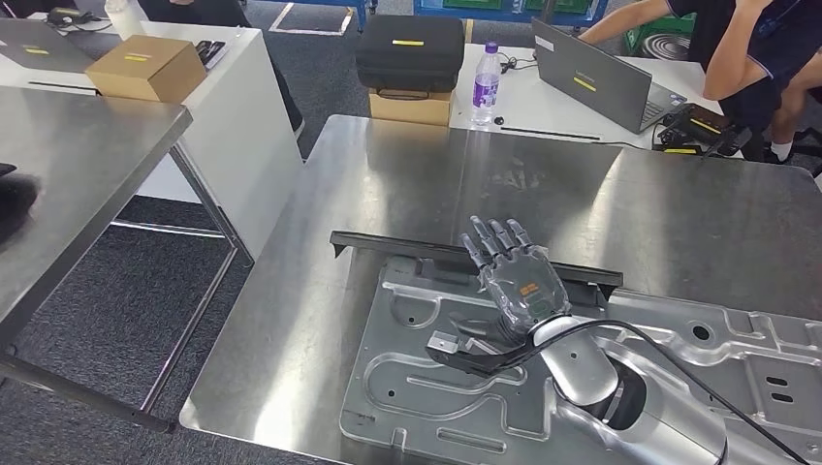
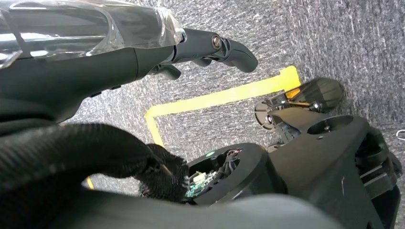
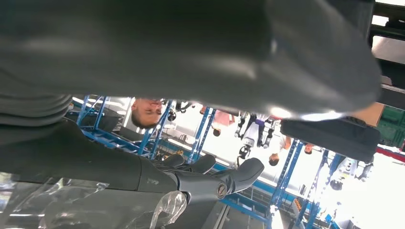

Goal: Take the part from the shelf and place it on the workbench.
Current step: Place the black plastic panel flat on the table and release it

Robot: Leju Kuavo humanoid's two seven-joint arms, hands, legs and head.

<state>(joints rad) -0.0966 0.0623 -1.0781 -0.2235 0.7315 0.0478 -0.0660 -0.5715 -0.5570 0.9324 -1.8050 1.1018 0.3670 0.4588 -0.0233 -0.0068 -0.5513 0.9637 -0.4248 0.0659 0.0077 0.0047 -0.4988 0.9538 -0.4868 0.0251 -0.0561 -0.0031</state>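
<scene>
Now, from the head view, the right hand (image 1: 512, 281) hovers over the steel workbench (image 1: 620, 203) with its palm turned down and its fingers (image 1: 490, 242) spread and straight, holding nothing. The part (image 1: 426, 387), a large stamped grey metal panel with ribs and holes, lies flat on the workbench under the hand and forearm, reaching toward the bench's near edge. A long black strip (image 1: 388, 245) runs along the panel's far side, partly hidden by the hand. Beyond the bench, a white table carries a black case (image 1: 409, 50), a purple-labelled bottle (image 1: 486, 82) and a laptop (image 1: 596, 79), with a person (image 1: 746, 48) seated at it.

Next, the left wrist view looks down on grey carpet marked with yellow tape (image 2: 224, 98); the left hand (image 2: 210, 47) has its dark fingers gently curled around nothing.

Lastly, the right wrist view shows the right hand's thumb (image 3: 239, 175) and fingers extended apart, empty, against blue racking (image 3: 203, 136).
</scene>
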